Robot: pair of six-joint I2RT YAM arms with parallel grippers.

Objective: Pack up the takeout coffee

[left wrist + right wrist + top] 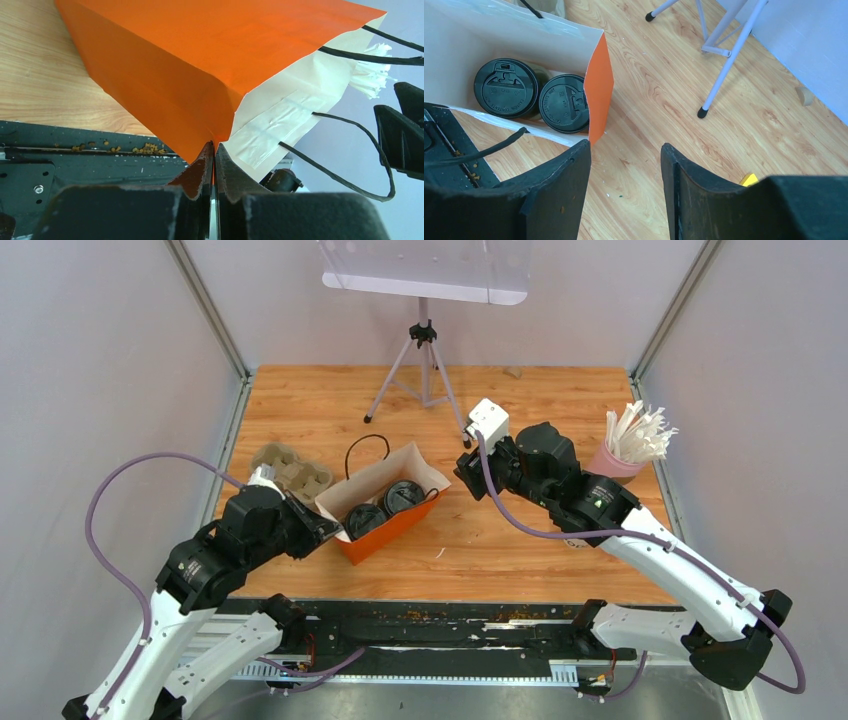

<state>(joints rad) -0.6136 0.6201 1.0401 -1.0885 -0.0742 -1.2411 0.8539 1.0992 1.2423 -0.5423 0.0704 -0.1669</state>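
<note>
An orange paper bag (385, 535) stands open, left of the table's middle, white inside. Two takeout coffee cups sit in it, only their black lids (365, 518) (404, 497) showing. The right wrist view looks down on the same lids (506, 88) (564, 103) beside the bag's orange edge (599, 95). My left gripper (325, 530) is shut on the bag's near-left corner, and a sliver of the orange bag (190, 65) is pinched between the fingertips of that gripper (214, 145). My right gripper (468, 472) hovers just right of the bag, open and holding nothing (625, 147).
A brown pulp cup tray (292, 470) lies behind the left arm. A pink cup of white straws (625, 455) stands at the right edge. A tripod (425, 370) stands at the back centre, one leg (724, 75) near my right gripper. Black bag handles (350, 180) loop out.
</note>
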